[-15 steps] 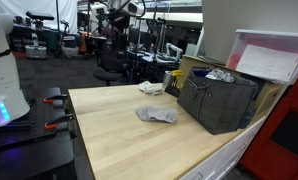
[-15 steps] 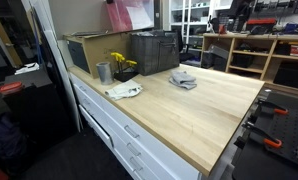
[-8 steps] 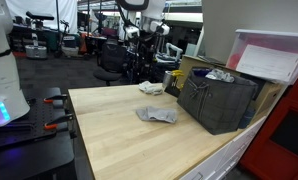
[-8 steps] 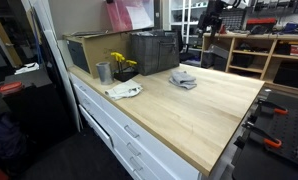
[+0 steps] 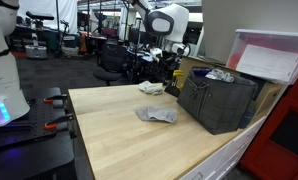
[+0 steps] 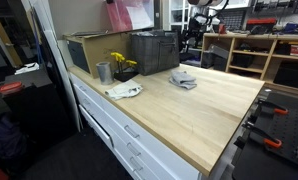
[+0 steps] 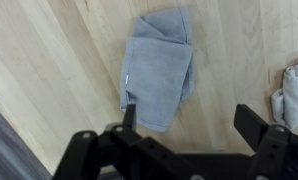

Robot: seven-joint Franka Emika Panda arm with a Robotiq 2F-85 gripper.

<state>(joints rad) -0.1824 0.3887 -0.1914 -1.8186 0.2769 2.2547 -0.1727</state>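
Lighting: bright, even, from overhead; shadows faint and soft. Wrist view: gripper (image 7: 189, 120) dark and slightly blurred; grey cloth (image 7: 159, 70) below it sharp, with a thin edge shadow. Exterior views: coarse, low resolution; background behind the claw soft.

Layout of the worktop (image 6: 214, 115). In an exterior view, the crate (image 6: 154, 50) stands at the back edge. The folded cloth (image 6: 183, 79) lies on the worktop just in front of the crate. The cup (image 6: 103, 72) stands to the left of the crate, and the second cloth (image 6: 124, 91) lies in front of the cup, near the front edge. In the wrist view, the gripper (image 7: 187, 112) hangs over the worktop, with the folded cloth (image 7: 159, 70) below it. The near end of the folded cloth lies beside one of the spread fingers (image 7: 129, 118). The second cloth (image 7: 294, 95) lies apart at the right edge.
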